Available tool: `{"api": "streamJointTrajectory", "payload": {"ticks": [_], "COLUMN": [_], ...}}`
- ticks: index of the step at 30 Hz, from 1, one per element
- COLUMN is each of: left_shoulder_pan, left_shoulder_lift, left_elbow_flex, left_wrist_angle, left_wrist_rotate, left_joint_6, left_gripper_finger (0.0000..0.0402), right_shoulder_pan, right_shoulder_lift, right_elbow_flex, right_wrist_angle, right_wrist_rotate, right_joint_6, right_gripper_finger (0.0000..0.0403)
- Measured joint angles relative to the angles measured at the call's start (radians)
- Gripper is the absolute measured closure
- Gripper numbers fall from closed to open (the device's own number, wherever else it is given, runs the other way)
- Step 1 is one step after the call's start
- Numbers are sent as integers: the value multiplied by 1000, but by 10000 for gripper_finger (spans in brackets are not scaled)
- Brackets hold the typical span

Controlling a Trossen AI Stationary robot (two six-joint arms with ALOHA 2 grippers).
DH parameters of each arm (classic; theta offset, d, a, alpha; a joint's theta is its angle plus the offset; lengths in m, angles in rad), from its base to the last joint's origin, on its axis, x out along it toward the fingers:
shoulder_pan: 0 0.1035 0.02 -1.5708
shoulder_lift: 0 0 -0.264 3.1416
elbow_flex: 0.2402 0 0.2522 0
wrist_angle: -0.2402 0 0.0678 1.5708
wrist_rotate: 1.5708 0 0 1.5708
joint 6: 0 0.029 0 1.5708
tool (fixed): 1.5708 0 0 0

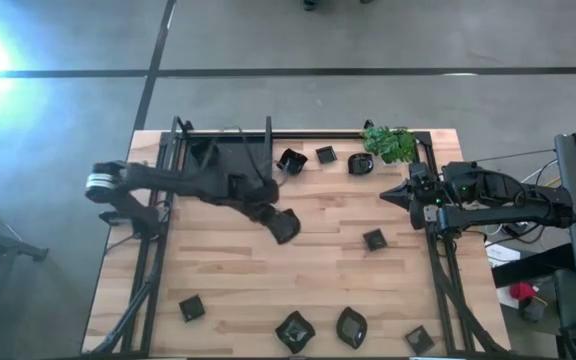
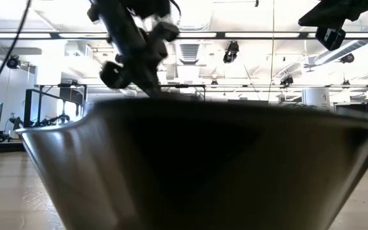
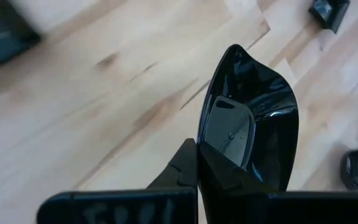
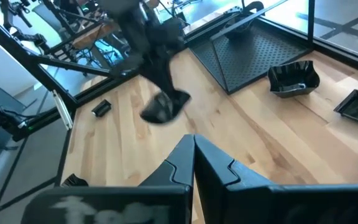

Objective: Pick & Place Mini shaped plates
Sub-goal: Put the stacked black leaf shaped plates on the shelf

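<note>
My left gripper [image 1: 280, 220] is over the middle of the table, shut on a glossy black leaf-shaped mini plate [image 3: 247, 124], which also shows in the right wrist view [image 4: 163, 109]. My right gripper [image 1: 404, 193] hovers shut and empty at the table's right side, near the far edge. Other mini plates lie flat on the wood: three along the far edge [image 1: 291, 158] [image 1: 325, 154] [image 1: 360, 164], one toward the right [image 1: 374, 239], and several along the near edge [image 1: 295, 330]. One near-edge dish [image 2: 190, 166] fills the low view. My left gripper pinches the plate's rim [image 3: 201, 138] between its two fingers, one finger [image 3: 229, 174] on the hollow inner side, the other [image 3: 180, 167] on the outer side. The fingers come slanting down from the far left. The plate stands on edge below the fingers and looks clear of the table.
The flat black tray [image 1: 230, 160] lies at the far edge, partly under the left arm. A small green plant [image 1: 390, 143] stands at the far right corner. Bare wood [image 1: 228, 265] stretches across the table's middle. Metal frame rails run along both sides.
</note>
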Motion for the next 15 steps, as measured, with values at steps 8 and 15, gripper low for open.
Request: {"api": "streamJointTrajectory", "payload": {"ticks": [8, 15], "left_shoulder_pan": [80, 244], "left_shoulder_lift": [-215, -293], "left_elbow_flex": [0, 0], "left_wrist_angle": [-290, -449], "left_wrist_rotate": [-3, -35], "left_joint_6": [22, 124], "left_gripper_finger": [401, 401], "right_shoulder_pan": [0, 0], "right_shoulder_lift": [1, 1], "right_elbow_flex": [0, 0], "right_wrist_angle": [5, 5], "right_wrist_rotate": [0, 0], "right_joint_6": [-15, -24], "right_gripper_finger": [394, 394]}}
